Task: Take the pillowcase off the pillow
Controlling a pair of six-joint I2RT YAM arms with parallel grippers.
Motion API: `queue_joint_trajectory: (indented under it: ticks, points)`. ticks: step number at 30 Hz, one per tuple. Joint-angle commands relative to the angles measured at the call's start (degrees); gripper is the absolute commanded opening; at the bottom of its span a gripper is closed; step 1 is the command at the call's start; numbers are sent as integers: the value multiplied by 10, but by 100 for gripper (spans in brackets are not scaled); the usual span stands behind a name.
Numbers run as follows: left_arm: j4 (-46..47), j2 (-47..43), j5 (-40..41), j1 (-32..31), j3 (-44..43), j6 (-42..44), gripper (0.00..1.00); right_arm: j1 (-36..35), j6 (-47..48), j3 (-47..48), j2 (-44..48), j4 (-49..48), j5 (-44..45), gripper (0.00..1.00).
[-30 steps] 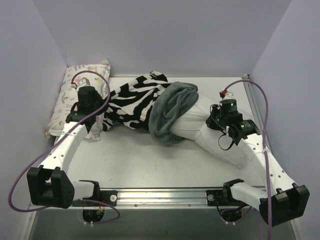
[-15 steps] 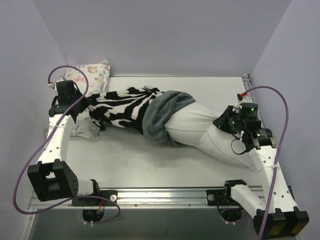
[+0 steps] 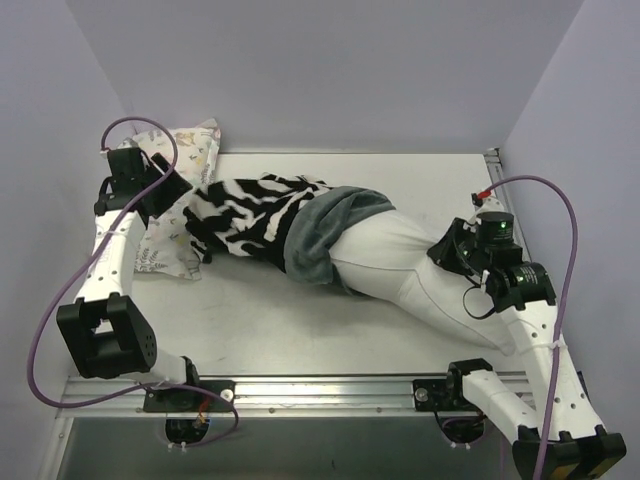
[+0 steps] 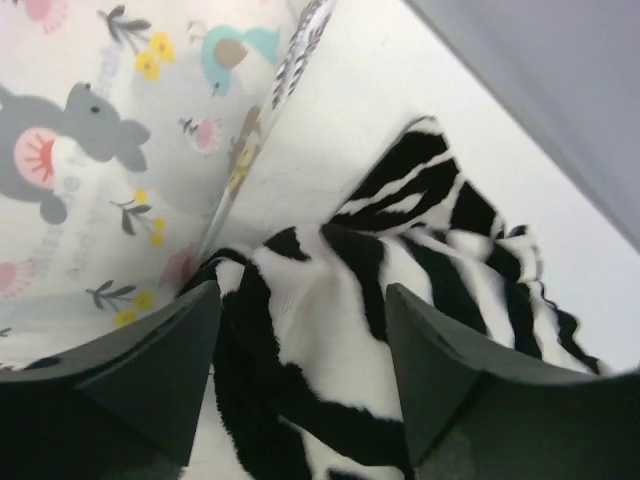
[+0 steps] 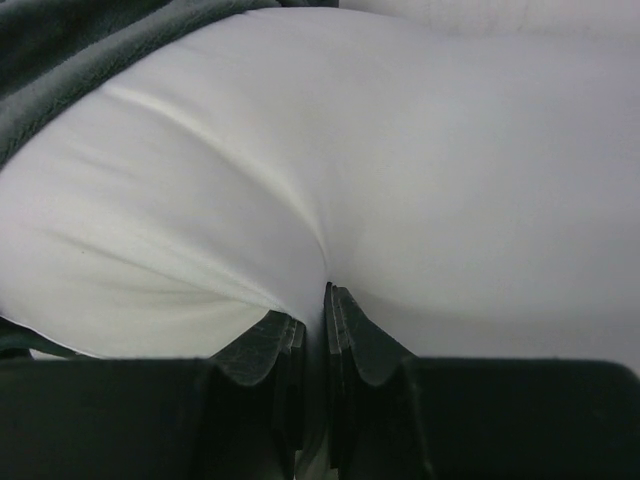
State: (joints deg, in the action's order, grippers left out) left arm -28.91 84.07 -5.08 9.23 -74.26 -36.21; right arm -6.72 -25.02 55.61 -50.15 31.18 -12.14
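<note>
Right gripper pinches pillow; pillowcase apparently just beyond.

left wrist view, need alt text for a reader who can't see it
The left hand has its two dark fingers spread open, with the black-and-white zebra pillowcase bunched between them on the white table. A pastel animal-print pillow fills the upper left.

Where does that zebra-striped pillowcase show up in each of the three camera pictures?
Top external: the pillowcase lies left of centre, grey cuff around the white pillow.
Left wrist: its stripes fill the lower middle.
Right wrist: only its grey plush side, top left.
Shared landmark: the white pillow, in top and right wrist views only.
</note>
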Motion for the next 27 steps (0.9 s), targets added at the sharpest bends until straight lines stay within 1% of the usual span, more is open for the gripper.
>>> queue_joint_trajectory:
  ticks: [1,2,3,5,6,8,9,10,13,15,16,19,22,23,24,25,26,27]
  points:
    - [54,-14,-23,-8,-67,71,78,-13,20,24,-6,5,120,0]
    - [47,-20,-33,-19,-84,82,84,-14,21,20,-7,5,120,0]
    - [38,-35,-49,-52,-93,91,89,-14,21,18,-9,5,120,0]
    - [17,-55,-51,-87,-104,112,93,-14,24,15,-14,5,120,0]
    - [13,-78,-49,-143,-100,120,98,-14,24,15,-14,5,120,0]
    - [5,-101,-27,-204,-75,135,98,-14,27,18,-19,5,120,0]
    - [5,-119,-13,-267,-63,141,97,-15,28,19,-19,5,120,0]
    - [5,-127,19,-292,-51,141,97,-15,29,20,-21,5,120,0]
    - [30,-151,43,-366,23,128,97,-16,30,24,-24,6,120,0]
    - [47,-157,46,-390,75,123,98,-17,31,24,-24,7,120,0]
    - [57,-154,63,-401,86,118,98,-19,32,24,-24,7,119,0]
    - [57,-144,84,-403,115,111,95,-22,33,20,-23,7,119,0]
    - [59,-148,122,-404,133,110,78,-22,37,17,-22,7,120,0]
    - [62,-149,125,-404,137,110,70,-25,38,17,-22,7,120,0]
    - [68,-150,117,-404,141,109,50,-28,40,17,-23,8,117,0]
    - [75,-149,113,-404,144,105,39,-31,44,19,-26,8,115,0]
    - [77,-148,111,-405,145,102,25,-48,47,20,-28,8,114,0]
    - [81,-146,111,-407,147,94,6,-58,51,22,-30,8,120,0]
